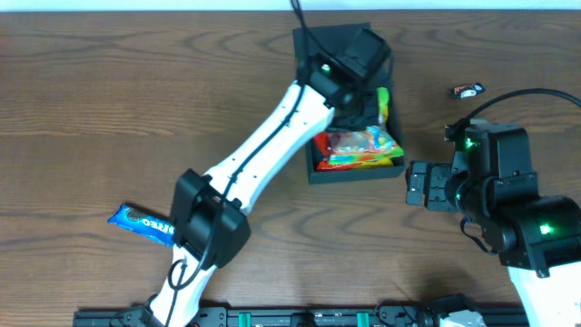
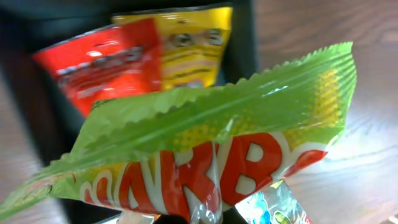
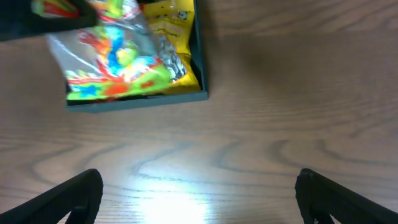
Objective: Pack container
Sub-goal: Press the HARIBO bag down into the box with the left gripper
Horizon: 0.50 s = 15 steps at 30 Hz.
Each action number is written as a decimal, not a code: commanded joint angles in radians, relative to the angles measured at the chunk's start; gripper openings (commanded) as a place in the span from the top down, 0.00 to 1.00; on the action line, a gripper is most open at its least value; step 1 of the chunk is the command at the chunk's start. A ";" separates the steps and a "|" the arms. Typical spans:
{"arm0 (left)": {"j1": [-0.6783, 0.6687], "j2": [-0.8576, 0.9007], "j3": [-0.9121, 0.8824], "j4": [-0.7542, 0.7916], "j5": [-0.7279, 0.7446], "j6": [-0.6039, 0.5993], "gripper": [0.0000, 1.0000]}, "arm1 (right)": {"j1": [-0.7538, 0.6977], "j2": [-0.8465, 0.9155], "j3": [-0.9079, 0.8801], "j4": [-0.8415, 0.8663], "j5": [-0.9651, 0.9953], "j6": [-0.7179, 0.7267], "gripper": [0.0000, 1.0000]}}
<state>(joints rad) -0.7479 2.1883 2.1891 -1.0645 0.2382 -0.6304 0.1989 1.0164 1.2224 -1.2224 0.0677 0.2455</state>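
The container [image 1: 356, 174] is a dark square box at the table's far middle, its lid flap [image 1: 318, 34] open behind it. My left gripper [image 1: 361, 102] hangs over it, shut on a green snack packet [image 2: 205, 124] with red letters. The packet fills the left wrist view and hides the fingers. Below it in the box lie a red packet [image 2: 106, 62], a yellow packet [image 2: 193, 43] and a clear, colourful candy bag [image 1: 359, 150]. My right gripper [image 3: 202, 199] is open over bare wood, right of the box's front corner [image 3: 202, 93], with nothing between its fingers.
A blue Oreo packet [image 1: 141, 222] lies on the table at the near left, beside the left arm's base. A small dark wrapped sweet [image 1: 469, 90] sits to the far right of the box. The right arm [image 1: 508, 200] fills the near right.
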 commanded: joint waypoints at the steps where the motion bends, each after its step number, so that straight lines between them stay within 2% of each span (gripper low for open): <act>1: -0.031 0.020 0.066 0.015 0.025 0.023 0.94 | 0.008 -0.001 -0.002 -0.002 0.003 0.012 0.01; 15: -0.077 0.114 0.065 0.042 0.013 0.026 0.94 | 0.008 -0.001 -0.002 -0.001 0.003 0.012 0.01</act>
<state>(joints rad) -0.8261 2.2913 2.2230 -1.0229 0.2558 -0.6231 0.1989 1.0164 1.2224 -1.2228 0.0673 0.2455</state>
